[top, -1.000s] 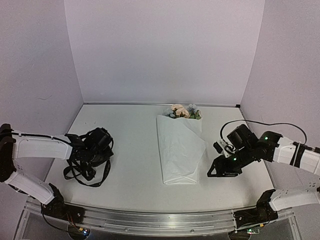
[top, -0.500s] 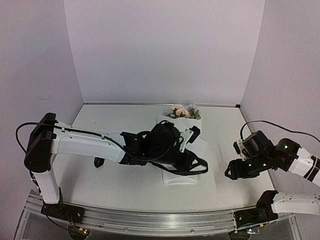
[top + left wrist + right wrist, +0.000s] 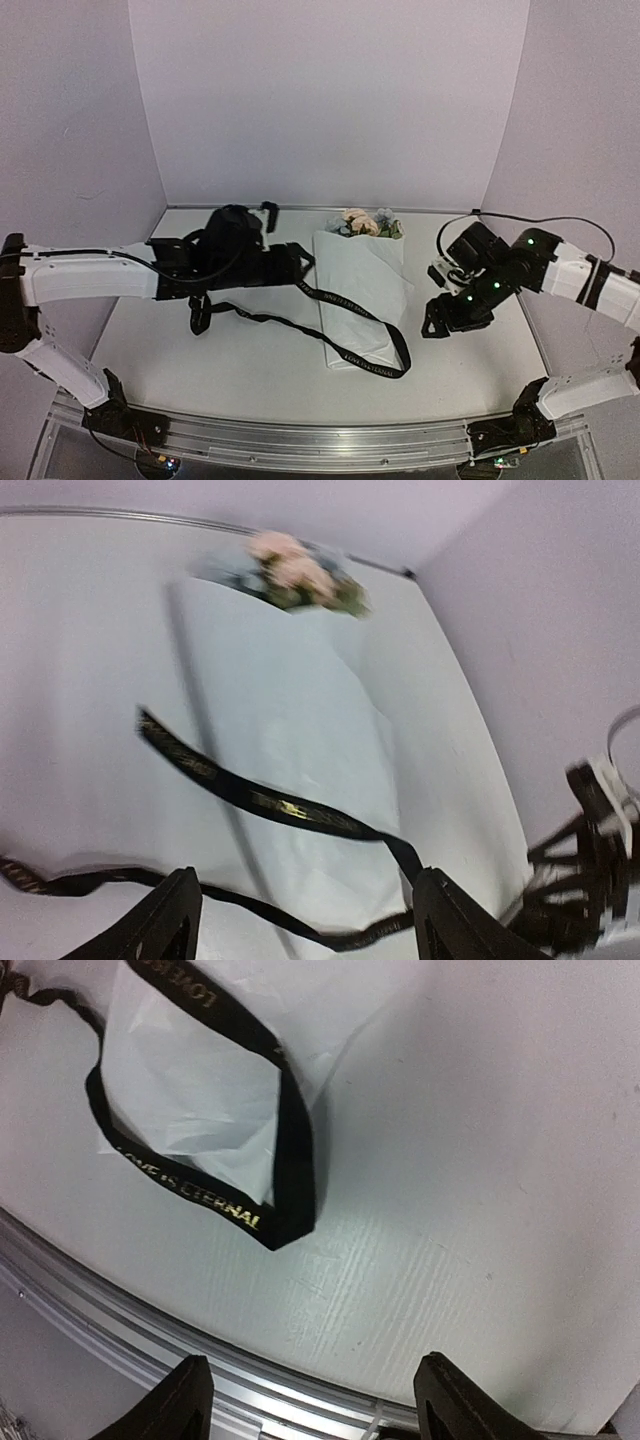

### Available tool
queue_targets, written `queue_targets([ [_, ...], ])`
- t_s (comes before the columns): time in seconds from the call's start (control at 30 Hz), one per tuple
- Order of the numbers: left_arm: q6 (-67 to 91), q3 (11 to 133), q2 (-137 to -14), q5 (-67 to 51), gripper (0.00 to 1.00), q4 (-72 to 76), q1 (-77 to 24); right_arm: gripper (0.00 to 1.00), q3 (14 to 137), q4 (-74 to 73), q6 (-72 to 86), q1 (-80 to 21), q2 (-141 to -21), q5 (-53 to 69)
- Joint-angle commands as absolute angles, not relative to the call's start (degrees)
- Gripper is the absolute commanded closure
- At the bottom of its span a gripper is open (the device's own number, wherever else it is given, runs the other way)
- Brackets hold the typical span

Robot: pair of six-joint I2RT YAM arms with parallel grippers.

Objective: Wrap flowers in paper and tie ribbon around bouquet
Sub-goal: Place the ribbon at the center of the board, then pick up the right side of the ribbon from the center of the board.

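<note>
The bouquet is a white paper (image 3: 360,295) cone lying mid-table, with the flowers (image 3: 366,222) poking out at its far end. The black ribbon (image 3: 340,305) with pale lettering trails from the table on the left, crosses the cone and ends in a loop by its near right corner. My left gripper (image 3: 292,268) hovers open just left of the cone. In the left wrist view the ribbon (image 3: 270,802) lies on the paper (image 3: 290,700) below the left gripper (image 3: 305,925), flowers (image 3: 295,568) beyond. My right gripper (image 3: 442,320) hangs open right of the cone. Its wrist view shows the ribbon (image 3: 292,1155) loop ahead of the empty right gripper (image 3: 320,1405).
A metal rail (image 3: 320,440) runs along the table's near edge and also shows in the right wrist view as the rail (image 3: 110,1310). Lilac walls (image 3: 330,100) close in the back and both sides. The right arm (image 3: 590,880) shows at the left wrist view's edge.
My left arm swung over the bouquet with the ribbon, opened, and pulled back left, leaving the ribbon draped across the cone. My right gripper opened wider and moved nearer the cone.
</note>
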State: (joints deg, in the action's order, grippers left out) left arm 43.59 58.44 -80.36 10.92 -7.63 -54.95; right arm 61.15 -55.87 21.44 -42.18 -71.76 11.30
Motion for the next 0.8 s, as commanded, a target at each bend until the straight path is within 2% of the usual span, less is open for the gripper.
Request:
queue_targets([
  [0.0, 59.4, 50.5, -72.8, 16.2, 0.23, -18.1, -47.1, 0.30, 72.6, -54.1, 10.6, -43.4, -83.7, 16.4],
  [0.23, 64.5, 41.4, -68.5, 5.0, 0.22, -17.6, -35.5, 0.32, 88.3, -52.6, 2.8, -46.0, -101.4, 17.1],
  [0.5, 68.7, 39.8, -74.8, 1.2, 0.22, -13.2, -33.4, 0.35, 97.7, -52.6, 2.4, -47.4, -112.8, 13.7],
  [0.77, 67.4, 40.9, -77.8, 0.2, 0.22, -11.4, -33.2, 0.35, 99.8, -51.3, 1.0, -47.6, -118.1, 7.5],
])
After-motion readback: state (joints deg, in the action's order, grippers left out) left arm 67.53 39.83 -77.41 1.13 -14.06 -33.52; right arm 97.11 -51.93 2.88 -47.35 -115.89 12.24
